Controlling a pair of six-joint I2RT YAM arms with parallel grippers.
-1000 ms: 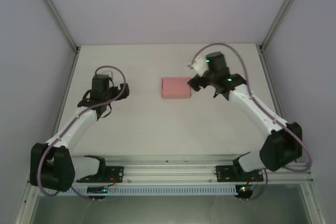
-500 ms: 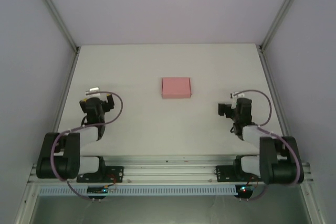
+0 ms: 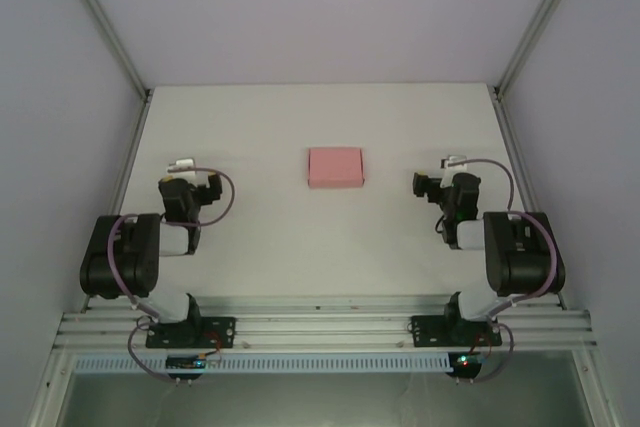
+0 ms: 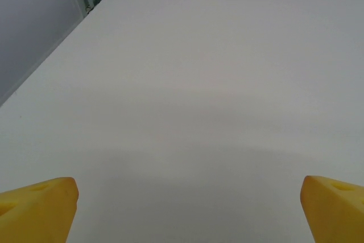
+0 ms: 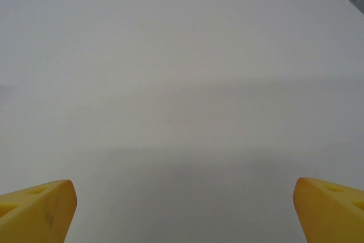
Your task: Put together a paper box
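The paper box (image 3: 335,167) is a small closed pink rectangular box, lying flat on the white table (image 3: 300,247) just beyond its middle. Nothing touches it. My left gripper (image 3: 186,179) sits folded back near the left side, well to the left of the box. My right gripper (image 3: 442,183) sits folded back on the right, about as far from the box. In the left wrist view the left gripper (image 4: 187,211) is open, its yellow fingertips (image 4: 40,206) wide apart over bare table. The right gripper (image 5: 185,209) is open too, with nothing between its fingertips (image 5: 330,206).
Grey walls with metal corner posts (image 3: 100,22) enclose the table on the left, right and back. A metal rail (image 3: 320,325) carrying the arm bases runs along the near edge. Bare tabletop surrounds the box on all sides.
The right gripper has pulled away from the box's right side. Both arms have drawn back toward their bases and folded up. The box has stayed in place.
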